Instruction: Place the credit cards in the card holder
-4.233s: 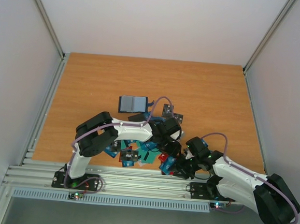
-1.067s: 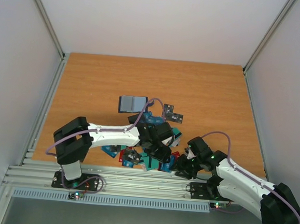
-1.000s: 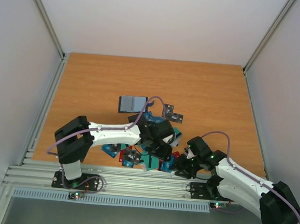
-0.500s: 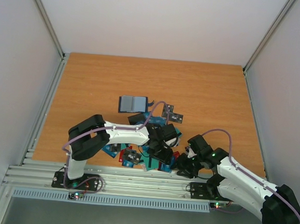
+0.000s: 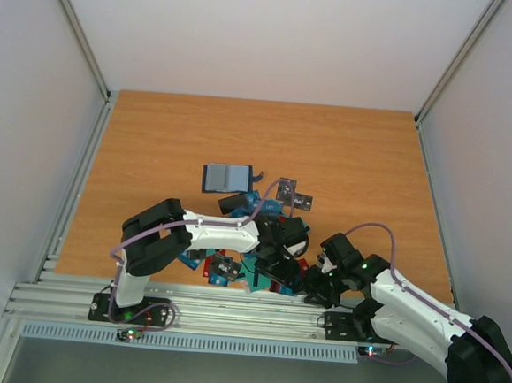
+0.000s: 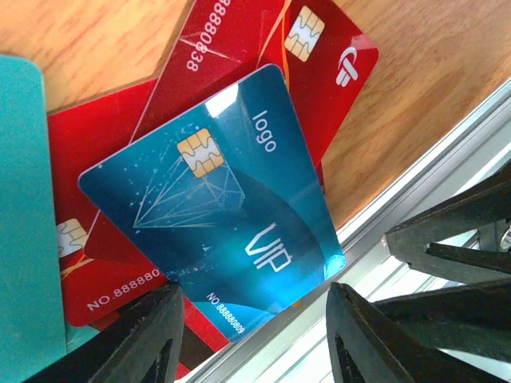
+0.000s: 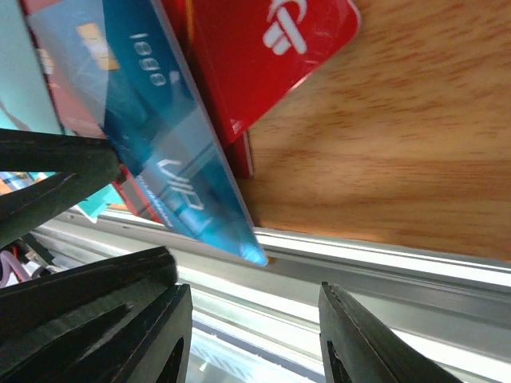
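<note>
**At the counter's (image 5: 348, 154) near edge, a blue card (image 6: 215, 207) is hanging over the rail (image 7: 447, 275)**

The left tool (image 6: 254, 299) is standing half open with the card's near end between its fingers; whether it is pinching, I cannot tell. The right tool (image 7: 254, 289) is facing it from the right, half open and holding nothing. A clean lift is calling for a square grip across the long edges, clear of the red cards (image 6: 239, 48) beneath. The card holder (image 5: 228, 178) is lying open farther back and to the left, with bare wood only behind it and to its left.
</note>
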